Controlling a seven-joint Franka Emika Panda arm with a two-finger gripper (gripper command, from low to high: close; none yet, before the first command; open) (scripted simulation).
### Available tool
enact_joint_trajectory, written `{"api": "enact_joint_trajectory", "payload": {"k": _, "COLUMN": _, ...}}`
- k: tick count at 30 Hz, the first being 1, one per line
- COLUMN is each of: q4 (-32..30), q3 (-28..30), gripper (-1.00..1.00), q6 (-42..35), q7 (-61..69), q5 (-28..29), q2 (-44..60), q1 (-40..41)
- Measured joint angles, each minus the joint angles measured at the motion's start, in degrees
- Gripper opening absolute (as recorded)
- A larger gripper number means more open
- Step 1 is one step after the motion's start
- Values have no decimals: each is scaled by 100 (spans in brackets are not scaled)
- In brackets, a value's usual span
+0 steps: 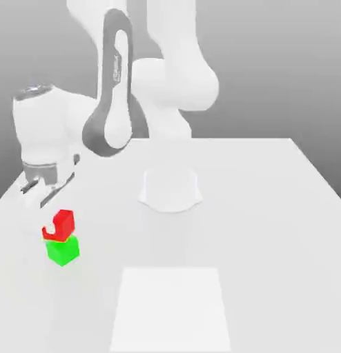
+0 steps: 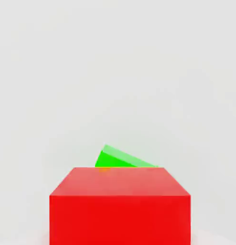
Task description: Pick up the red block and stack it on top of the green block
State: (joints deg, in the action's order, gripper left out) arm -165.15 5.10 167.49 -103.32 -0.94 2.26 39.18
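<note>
Red block (image 1: 60, 225): one small cube, bright red, matte and plain-faced with sharp edges; it sits on top of the green block, touching it, set a little askew toward the exterior view's left.
Red block, hand view (image 2: 120, 206): a flat, evenly coloured face and top.
Green block (image 1: 63, 250): one cube of like size, bright green, matte, resting on the tabletop near its edge at the exterior view's left; in the hand view a green wedge (image 2: 121, 158) shows past the red top.
Claw (image 1: 43, 194): one, pale and glossy, reaching down to the red block; fingers slightly apart, the red block between them.
Tabletop (image 1: 270, 227): white, smooth, flat.
Panel (image 1: 172, 310): one paler rectangle on the tabletop.
Arm (image 1: 173, 83): one, white rounded shells with grey trim.
</note>
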Motion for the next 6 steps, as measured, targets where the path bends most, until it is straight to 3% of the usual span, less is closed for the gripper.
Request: {"api": "enact_joint_trajectory", "payload": {"k": 6, "q4": -1, "q3": 3, "gripper": 100, "q6": -28, "q7": -2, "q5": 6, "q2": -23, "q1": 8}}
